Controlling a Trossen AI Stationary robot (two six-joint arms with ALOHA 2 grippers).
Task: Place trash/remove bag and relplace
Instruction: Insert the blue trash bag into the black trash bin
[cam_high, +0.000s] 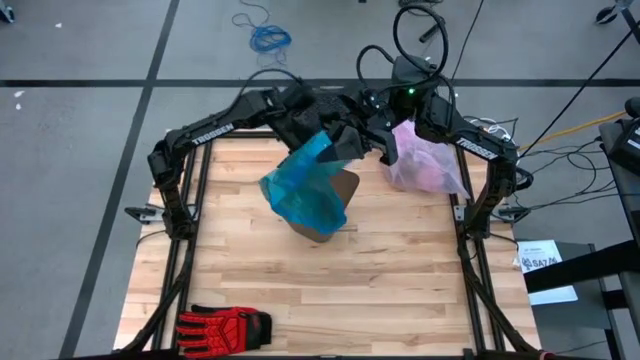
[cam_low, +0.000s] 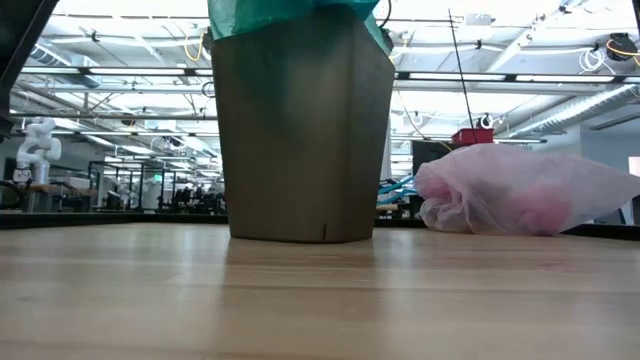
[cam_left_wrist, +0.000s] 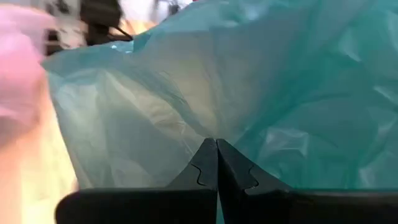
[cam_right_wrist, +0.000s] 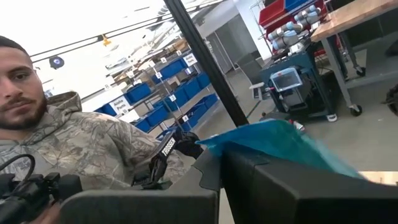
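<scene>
Left end effector (cam_left_wrist: 216, 163): pressed together, teal bag (cam_high: 305, 185) pinched over bin (cam_low: 300, 140).
Right end effector (cam_high: 372, 140): pressed together, pinching teal bag's edge.
Bench (cam_high: 400, 270): red glove (cam_high: 225, 325) near front edge.

A large open robotics lab or workshop: high ceiling with exposed trusses (cam_low: 120, 60) and strip lights, a white robot arm (cam_low: 36, 140) on a far bench, shelving with blue storage bins (cam_right_wrist: 165, 74), and cables (cam_high: 268, 38) on grey floor.

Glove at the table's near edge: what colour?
Red with black, on the glove; the high view shows it best.
</scene>
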